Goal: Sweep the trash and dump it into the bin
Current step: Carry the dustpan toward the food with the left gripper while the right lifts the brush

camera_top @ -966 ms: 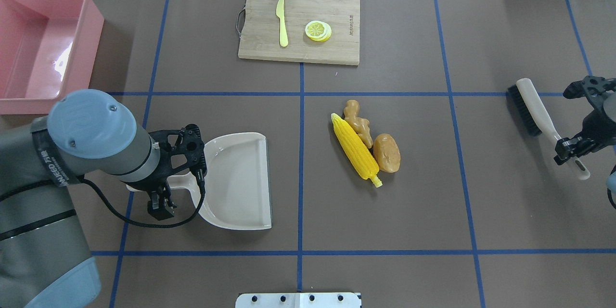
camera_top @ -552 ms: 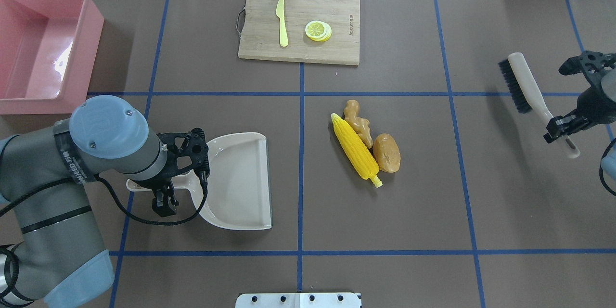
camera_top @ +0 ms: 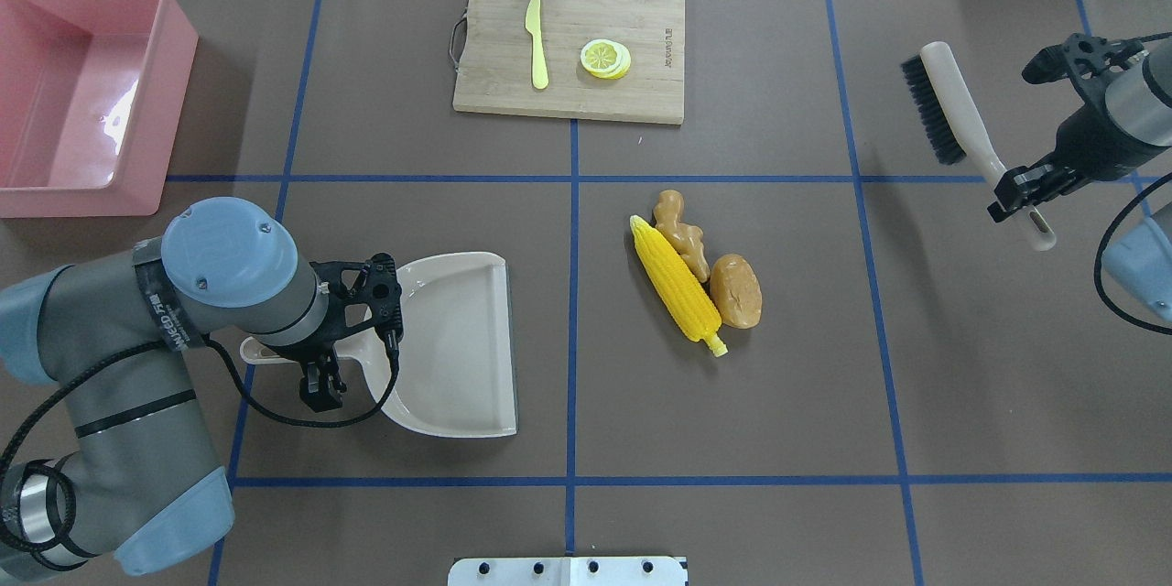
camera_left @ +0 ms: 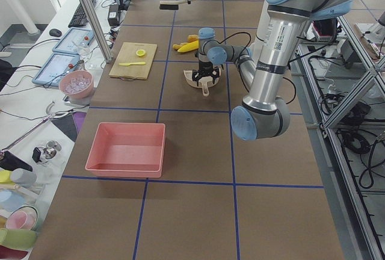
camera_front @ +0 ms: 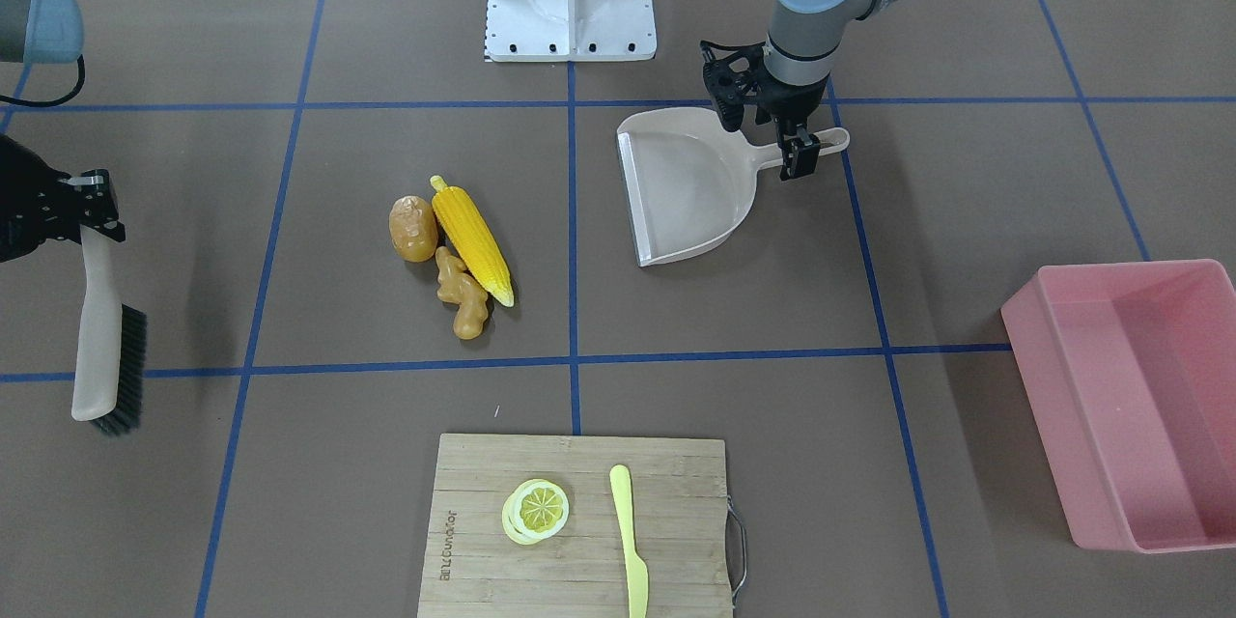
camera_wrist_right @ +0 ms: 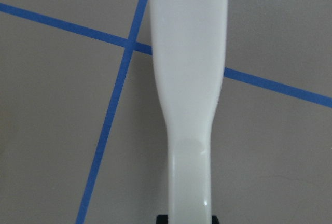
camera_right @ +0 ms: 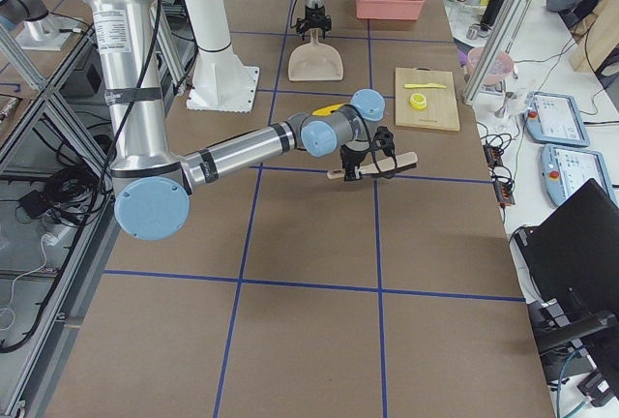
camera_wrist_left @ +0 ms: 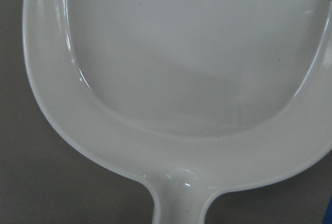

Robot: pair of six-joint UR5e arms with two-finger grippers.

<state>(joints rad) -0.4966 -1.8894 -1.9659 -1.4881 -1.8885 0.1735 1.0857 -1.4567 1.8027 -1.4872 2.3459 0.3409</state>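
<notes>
**Front-facing view:** We took the cutting board (camera_front: 676, 521) as datum. The corn cob (camera_front: 471, 237), potato (camera_front: 412, 229) and ginger root (camera_front: 460, 297) lay touching in one cluster on the robot side of the board. The bin (camera_front: 1053, 406) stood well beyond the board's handle end. The left gripper (camera_front: 800, 150) straddled the handle of the dustpan (camera_front: 686, 188), also on the robot side. Its fingers were wide open and did not press on the handle.

**Overhead view:** The right gripper (camera_top: 1010, 192) pinched the handle of the brush (camera_top: 952, 110), well beyond the board's plain end.

**Left view:** The bin lay nearer the camera than the board.

**Right view:** The brush hung level above the table (camera_right: 309, 321), near the board.

**Left wrist view:** The dustpan tray filled the frame.

**Right wrist view:** The brush handle ran up the frame's middle.
</notes>
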